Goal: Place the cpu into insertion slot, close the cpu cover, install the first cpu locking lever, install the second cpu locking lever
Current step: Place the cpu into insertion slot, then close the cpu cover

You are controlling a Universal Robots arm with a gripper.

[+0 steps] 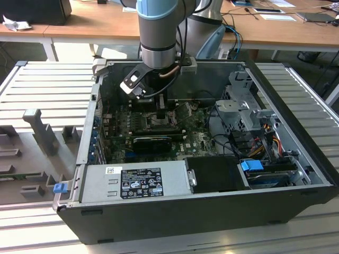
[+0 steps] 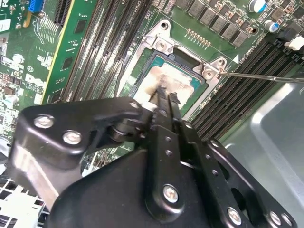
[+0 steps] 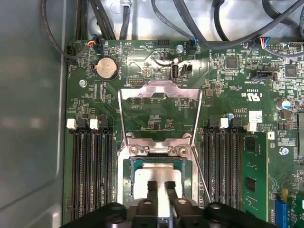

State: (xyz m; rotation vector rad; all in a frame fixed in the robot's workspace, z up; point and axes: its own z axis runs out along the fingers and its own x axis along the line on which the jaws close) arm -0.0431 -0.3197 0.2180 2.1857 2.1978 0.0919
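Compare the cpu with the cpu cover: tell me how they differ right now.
The cpu is a solid pale square; the cover is a thin frame with a window showing the green board through it. The cpu sits in the slot; the cover is swung open, off the slot, joined at one edge. The gripper is right at the cpu and apart from the cover. Both are silvery metal and roughly slot-sized.

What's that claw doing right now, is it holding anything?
Gripper: nearly shut, holding nothing; its tips sit over the cpu lying in the insertion slot.
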